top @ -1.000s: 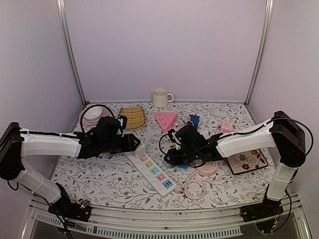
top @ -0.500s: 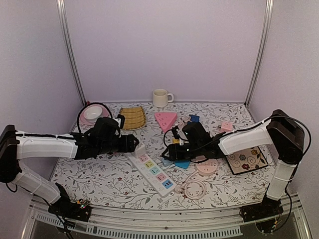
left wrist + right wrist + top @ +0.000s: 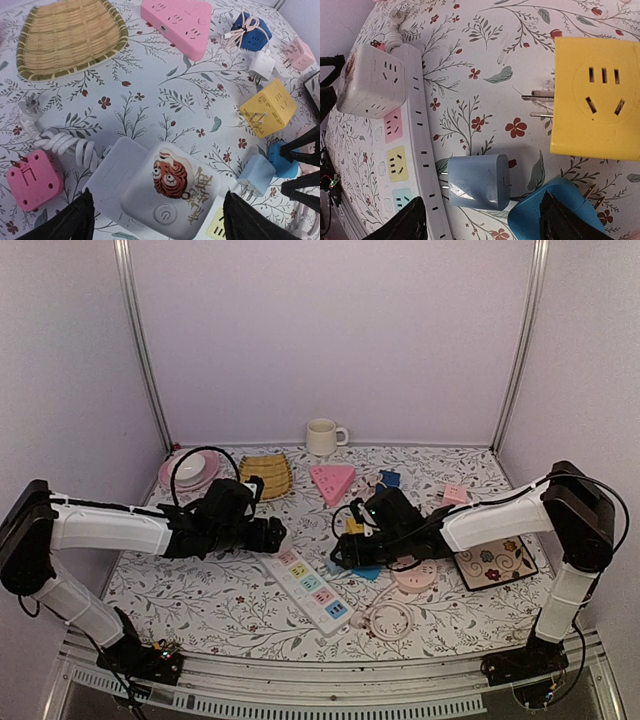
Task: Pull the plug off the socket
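Note:
A white power strip (image 3: pixel 312 587) with coloured sockets lies mid-table. On its far end sits a white cube adapter (image 3: pixel 175 192) with a tiger sticker. My left gripper (image 3: pixel 156 212) is open, one finger on each side of that cube without touching it. A light blue plug (image 3: pixel 477 181) lies on its side on the cloth beside the strip (image 3: pixel 417 135), its prongs bare and pointing at the strip. My right gripper (image 3: pixel 480 215) is open with the plug lying between its fingers. In the top view the left gripper (image 3: pixel 276 536) and right gripper (image 3: pixel 340 552) face each other across the strip's far end.
A yellow cube adapter (image 3: pixel 597 105) and a blue block (image 3: pixel 545 217) lie right by the plug. A pink cube (image 3: pixel 32 177) and coiled white cord (image 3: pixel 67 145) lie left of the strip. Further back are a bamboo tray (image 3: pixel 266 476), a pink triangular socket (image 3: pixel 333 482) and a mug (image 3: pixel 321 436).
Both grippers have opened. The right one has let go of the light blue plug, which now lies free on the cloth. The left one has spread its fingers around the white cube.

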### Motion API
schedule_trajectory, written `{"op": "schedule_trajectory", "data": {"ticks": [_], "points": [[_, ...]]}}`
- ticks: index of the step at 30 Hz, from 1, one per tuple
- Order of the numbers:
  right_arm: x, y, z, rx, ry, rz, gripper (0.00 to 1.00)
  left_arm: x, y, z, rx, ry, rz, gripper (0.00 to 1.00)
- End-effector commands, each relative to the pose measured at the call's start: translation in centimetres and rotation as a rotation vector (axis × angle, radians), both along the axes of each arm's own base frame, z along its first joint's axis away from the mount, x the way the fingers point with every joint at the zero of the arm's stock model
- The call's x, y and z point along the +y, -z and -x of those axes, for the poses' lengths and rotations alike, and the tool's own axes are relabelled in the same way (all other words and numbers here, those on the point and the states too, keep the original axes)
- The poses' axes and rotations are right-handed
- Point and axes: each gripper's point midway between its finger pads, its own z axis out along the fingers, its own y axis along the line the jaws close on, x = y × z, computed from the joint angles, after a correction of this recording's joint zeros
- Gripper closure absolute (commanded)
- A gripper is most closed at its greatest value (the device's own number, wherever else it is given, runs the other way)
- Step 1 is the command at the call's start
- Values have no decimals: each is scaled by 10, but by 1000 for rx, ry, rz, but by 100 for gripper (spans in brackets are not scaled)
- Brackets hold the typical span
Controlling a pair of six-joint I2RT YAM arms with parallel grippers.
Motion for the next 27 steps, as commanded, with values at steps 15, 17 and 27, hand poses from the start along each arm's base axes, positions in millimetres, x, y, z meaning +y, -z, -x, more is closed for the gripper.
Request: {"op": "schedule_trajectory", "data": {"ticks": [15, 17, 27], "points": [[6, -25, 36, -140, -63, 101, 13, -21, 35, -6, 45, 131, -177, 9], [10, -26, 39, -155, -85, 111, 13, -25, 35, -5, 38, 163, -170, 12], [45, -20, 64, -249, -199, 178, 12, -33, 31, -1, 21, 211, -126, 49]]}}
